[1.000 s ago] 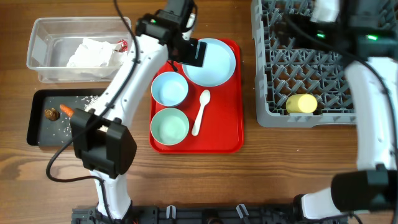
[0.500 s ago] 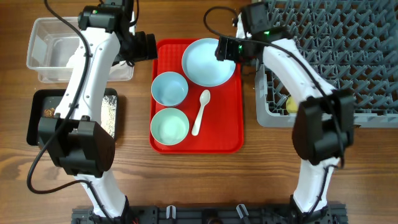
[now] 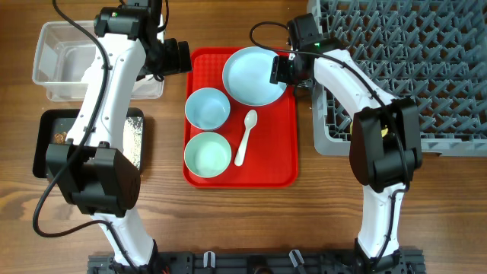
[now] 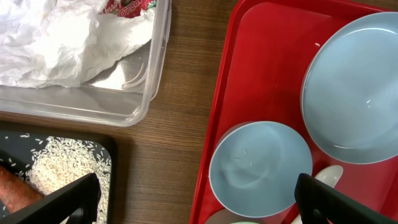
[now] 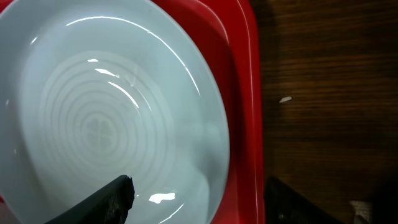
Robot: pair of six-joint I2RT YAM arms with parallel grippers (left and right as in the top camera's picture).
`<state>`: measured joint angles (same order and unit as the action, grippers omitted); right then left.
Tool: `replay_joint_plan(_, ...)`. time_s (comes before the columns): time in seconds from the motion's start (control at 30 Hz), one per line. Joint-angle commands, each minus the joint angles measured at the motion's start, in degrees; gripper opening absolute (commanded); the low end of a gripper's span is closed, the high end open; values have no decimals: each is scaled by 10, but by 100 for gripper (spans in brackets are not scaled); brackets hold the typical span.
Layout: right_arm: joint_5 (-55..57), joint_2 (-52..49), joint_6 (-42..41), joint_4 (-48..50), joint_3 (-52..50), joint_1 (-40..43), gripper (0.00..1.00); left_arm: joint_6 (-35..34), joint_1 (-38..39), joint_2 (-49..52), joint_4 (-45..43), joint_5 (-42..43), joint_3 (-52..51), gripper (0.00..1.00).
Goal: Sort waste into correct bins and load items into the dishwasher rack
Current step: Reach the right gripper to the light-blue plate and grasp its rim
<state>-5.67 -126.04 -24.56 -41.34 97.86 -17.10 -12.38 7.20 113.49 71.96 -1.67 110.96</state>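
- While my right gripper (image 5: 199,196) hangs spread astride its rim, the round light-blue plate (image 5: 106,118) lies on the red tray (image 5: 247,74).
- My left gripper (image 4: 196,199) gapes wide above the light-blue bowl (image 4: 260,168) and the tabletop (image 4: 180,93).

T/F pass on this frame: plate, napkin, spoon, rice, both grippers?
1. The plate is already loaded. False: it lies on the red tray, outside the rack.
2. The napkin lies in the clear tub. True.
3. The left gripper holds the spoon. False: it is open and empty; the spoon lies on the red tray.
4. The rice lies in the black tray. True.
5. The right gripper is shut. False: open, astride the plate's rim.
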Motion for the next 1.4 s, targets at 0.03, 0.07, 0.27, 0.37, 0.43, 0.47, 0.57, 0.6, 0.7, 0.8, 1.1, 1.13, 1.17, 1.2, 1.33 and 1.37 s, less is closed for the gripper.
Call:
replay_joint_plan(0.03, 23, -34, 7, -2, -1, -12, 70, -7, -3, -12, -1, -6, 4, 100)
replay_joint_plan(0.07, 23, -38, 9, -1, -1, -14, 70, -7, -3, -12, -1, -6, 4, 100)
replay_joint_plan(0.27, 41, -40, 20, 2, -1, -26, 71, -7, -3, -12, -2, -6, 4, 100)
replay_joint_plan(0.37, 47, -35, 19, 2, 0, -23, 75, -7, -3, -12, -1, -6, 4, 100)
replay_joint_plan(0.43, 52, -27, 15, 1, 0, -20, 77, -7, -3, -12, -2, -6, 4, 100)
replay_joint_plan(0.47, 58, -22, 12, 0, 0, -18, 78, -7, -3, -12, -2, -6, 4, 100)
replay_joint_plan(0.57, 70, -5, 10, 0, 0, -14, 79, -7, -3, -12, -2, -6, 4, 100)
replay_joint_plan(0.6, 73, 2, 11, 0, 0, -14, 80, -7, -3, -12, -2, -6, 4, 100)
replay_joint_plan(0.7, 77, 27, 21, 0, 0, -14, 80, -7, -3, -12, -4, -6, 4, 100)
replay_joint_plan(0.8, 76, 44, 21, 0, 0, -15, 80, -8, -3, -12, -10, -5, 4, 100)
replay_joint_plan(1.1, 61, 26, 41, 1, -1, -39, 79, -8, -3, -12, -10, -5, 4, 100)
replay_joint_plan(1.13, 61, 20, 41, 1, -1, -40, 79, -8, -3, -12, -10, -5, 4, 100)
replay_joint_plan(1.17, 61, 13, 41, 1, -1, -42, 79, -8, -3, -12, -10, -5, 4, 100)
replay_joint_plan(1.2, 61, 7, 42, 0, -1, -43, 79, -8, -3, -12, -10, -3, 4, 100)
replay_joint_plan(1.33, 57, -18, 42, 0, -1, -50, 79, -16, -3, -12, -10, -3, 4, 100)
replay_joint_plan(1.37, 57, -22, 40, 0, -1, -50, 78, -16, -3, -12, -10, -3, 4, 100)
